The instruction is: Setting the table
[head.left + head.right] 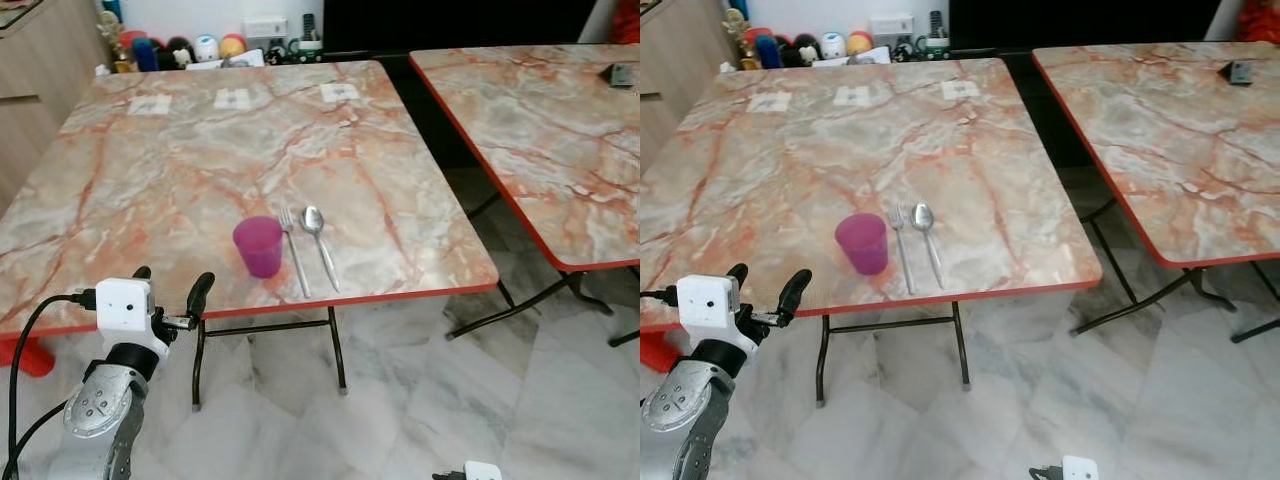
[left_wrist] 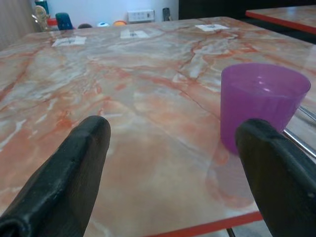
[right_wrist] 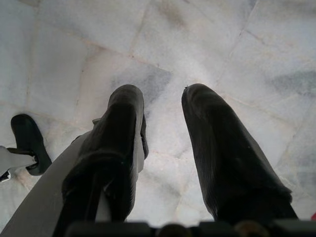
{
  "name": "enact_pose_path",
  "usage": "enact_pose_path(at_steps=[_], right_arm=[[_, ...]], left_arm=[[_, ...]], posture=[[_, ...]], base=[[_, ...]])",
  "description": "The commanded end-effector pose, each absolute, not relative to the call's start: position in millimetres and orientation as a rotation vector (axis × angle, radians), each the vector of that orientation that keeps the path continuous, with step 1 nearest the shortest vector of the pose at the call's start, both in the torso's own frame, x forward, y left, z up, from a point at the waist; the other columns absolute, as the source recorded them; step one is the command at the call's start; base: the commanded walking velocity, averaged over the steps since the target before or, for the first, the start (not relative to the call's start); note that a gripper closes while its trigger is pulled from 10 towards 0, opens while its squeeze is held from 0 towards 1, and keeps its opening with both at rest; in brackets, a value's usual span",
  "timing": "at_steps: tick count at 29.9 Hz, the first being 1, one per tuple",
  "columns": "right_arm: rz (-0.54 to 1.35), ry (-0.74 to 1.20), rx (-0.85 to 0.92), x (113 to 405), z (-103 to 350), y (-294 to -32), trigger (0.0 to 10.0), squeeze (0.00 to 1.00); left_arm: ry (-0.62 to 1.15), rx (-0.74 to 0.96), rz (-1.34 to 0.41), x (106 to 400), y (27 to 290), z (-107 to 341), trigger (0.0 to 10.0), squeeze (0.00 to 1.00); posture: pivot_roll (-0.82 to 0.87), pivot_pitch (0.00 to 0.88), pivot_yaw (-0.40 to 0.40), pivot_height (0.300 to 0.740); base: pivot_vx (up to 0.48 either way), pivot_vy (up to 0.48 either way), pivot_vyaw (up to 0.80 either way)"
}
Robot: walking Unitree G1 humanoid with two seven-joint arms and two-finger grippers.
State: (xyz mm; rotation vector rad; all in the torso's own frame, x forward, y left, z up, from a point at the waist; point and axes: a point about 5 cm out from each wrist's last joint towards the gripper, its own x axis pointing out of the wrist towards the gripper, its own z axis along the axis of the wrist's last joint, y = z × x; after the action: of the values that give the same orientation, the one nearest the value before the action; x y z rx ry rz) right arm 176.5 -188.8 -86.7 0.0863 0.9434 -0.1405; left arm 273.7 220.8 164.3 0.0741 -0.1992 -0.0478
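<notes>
Left gripper [image 1: 172, 296] at the near table edge, black fingers [image 2: 64, 182] spread wide, nothing grasped, likely just let go. Purple cup [image 1: 258, 246] upright near the edge of the marbled table [image 1: 150, 190]: translucent, smooth plastic. Fork [image 1: 293, 250] and spoon [image 1: 319, 243] parallel beside it, slim polished metal, laid as one place. Right gripper [image 3: 163, 163] idle over tiled floor, slightly parted, empty.

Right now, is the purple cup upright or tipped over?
Upright. The purple cup stands on its base on the table, open mouth facing up, beside the fork.
</notes>
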Motion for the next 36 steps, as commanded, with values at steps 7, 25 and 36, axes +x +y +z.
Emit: enact_pose_path(at_steps=[7,25,36], right_arm=[[-0.129,0.982,0.088,166,-92,-185,10.0,0.0],[-0.096,0.956,0.103,177,-89,-154,10.0,0.0],[-0.075,0.958,0.111,184,-87,-129,10.0,0.0]], left_arm=[[-0.279,0.053,-0.011,278,223,182,10.0,0.0],[-0.328,0.023,0.006,279,220,191,10.0,0.0],[-0.328,0.018,0.005,280,218,191,10.0,0.0]], posture=[[0.1,0.154,0.012,0.74],[0.1,0.152,0.01,0.74],[0.1,0.157,0.01,0.74]], base=[[0.0,0.0,-0.76],[0.0,0.0,-0.31],[0.0,-0.235,-0.36]])
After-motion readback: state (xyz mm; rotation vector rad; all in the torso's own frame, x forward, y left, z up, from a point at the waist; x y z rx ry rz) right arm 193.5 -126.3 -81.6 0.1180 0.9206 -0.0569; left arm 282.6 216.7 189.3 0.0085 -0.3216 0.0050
